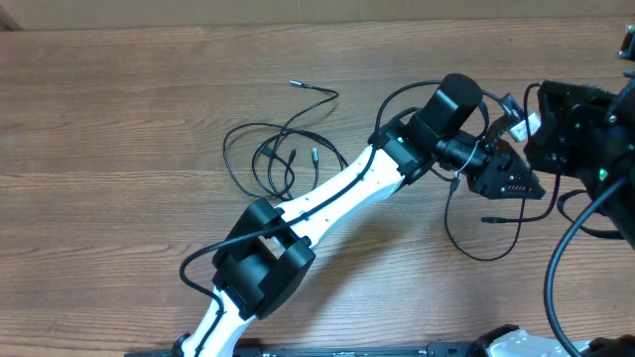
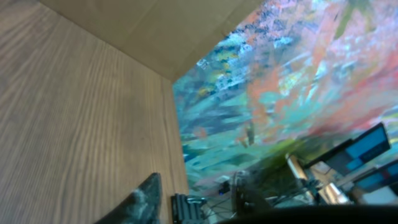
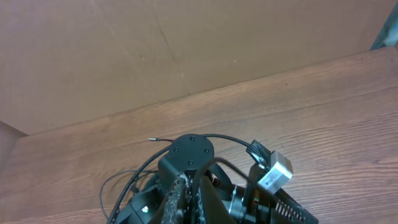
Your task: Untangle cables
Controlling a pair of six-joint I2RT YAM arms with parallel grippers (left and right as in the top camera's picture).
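Several thin black cables lie looped on the wooden table, left of the arms, and one silvery tip points to the far side. Another cable loop hangs and trails below both grippers. In the right wrist view, my right gripper is shut on a black cable that arches up out of its fingers. My right gripper meets my left gripper right of centre. In the blurred left wrist view, my left gripper has its fingers apart, with no cable seen between them.
The white left arm slants across the middle of the table, over part of the cable tangle. The black right arm fills the right edge. A cardboard wall stands behind the table. Thick arm wires run at the right.
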